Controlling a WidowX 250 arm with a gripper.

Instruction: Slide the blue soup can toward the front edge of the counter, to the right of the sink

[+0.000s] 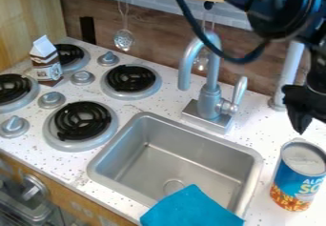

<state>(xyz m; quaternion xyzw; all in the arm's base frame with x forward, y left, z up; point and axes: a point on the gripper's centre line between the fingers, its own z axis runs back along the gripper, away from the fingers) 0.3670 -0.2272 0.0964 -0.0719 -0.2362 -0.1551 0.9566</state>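
Black and pointing downward, the gripper [299, 120] hung right of the sink [185, 160], near the blue can [296, 184], which stood upright, also right of the sink. Whether it was open or closed, I could not tell. A turquoise cloth [189, 210] lay over the sink's front edge; the faucet [208, 101] rose behind the sink.

I find one camera, mounted above the near side of my counter [151, 105] and pitched down at a slant. It faces the back wall [159, 32], turned somewhat toward the far left. Range is close: coverage runs from the burners [130, 78] at left, across the sink [185, 153], to my pincer [301, 121] at right.
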